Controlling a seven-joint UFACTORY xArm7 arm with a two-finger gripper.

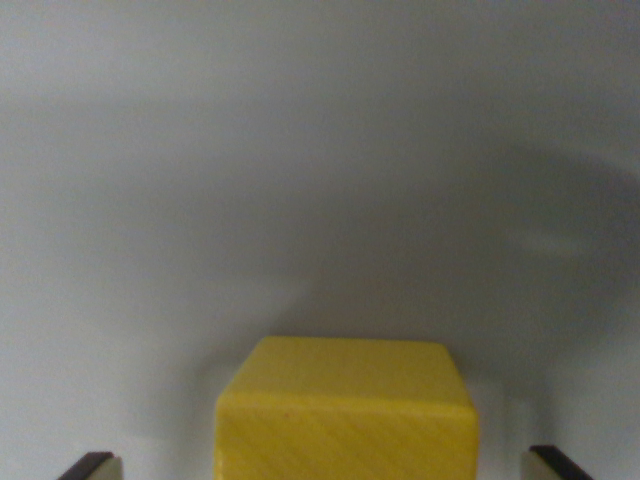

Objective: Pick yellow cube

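**Yellow cube at the bottom of the wrist view**

The yellow cube (pixel 345 415) sat upright and square-on at bottom centre. Its top face and one side face showed, the side faintly grained with diagonal streaks. Its lower part was cut off by the frame.

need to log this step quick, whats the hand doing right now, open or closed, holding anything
hand: open, holding nothing; its fingertips stand apart on either side of the yellow cube, with a clear gap at each side.
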